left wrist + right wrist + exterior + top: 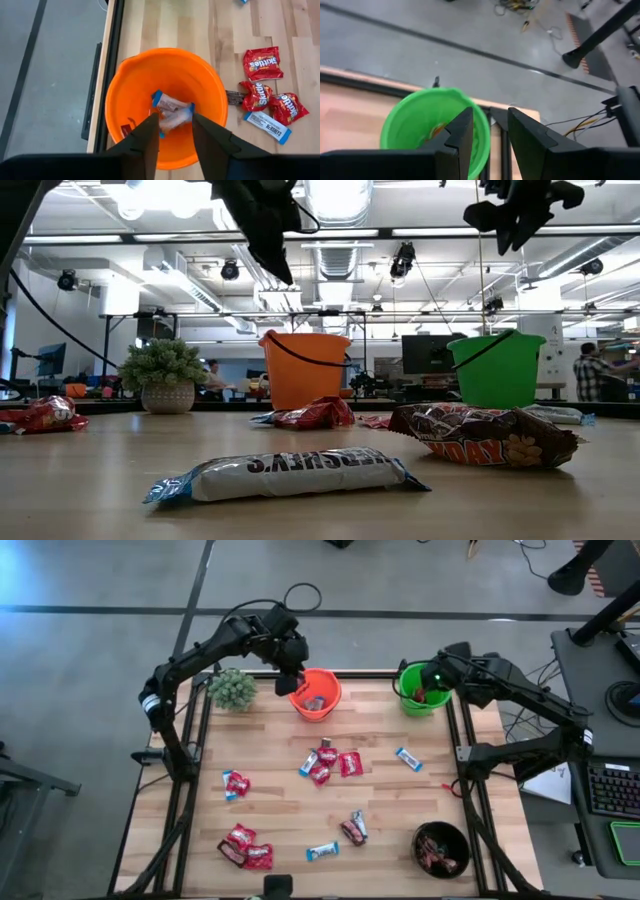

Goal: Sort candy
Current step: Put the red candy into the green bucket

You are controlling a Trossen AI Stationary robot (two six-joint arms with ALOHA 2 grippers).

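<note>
My left gripper (175,119) hangs open over the orange bucket (316,693) at the table's far edge. A blurred blue-and-white bar (176,118) shows just beyond its fingertips inside the bucket, above another bar (170,103) on the bucket's floor. My right gripper (490,114) stands open above the green bucket (422,690) at the far right, with nothing between its fingers. More candy lies flat on the table: red packets (350,762), blue-and-white bars (408,758) and dark brown bars (353,830).
A small green plant (232,688) in a pot stands left of the orange bucket. A black bowl (441,848) holding dark bars sits at the near right. Red packets (246,846) cluster at the near left. A person (590,375) shows in the room behind.
</note>
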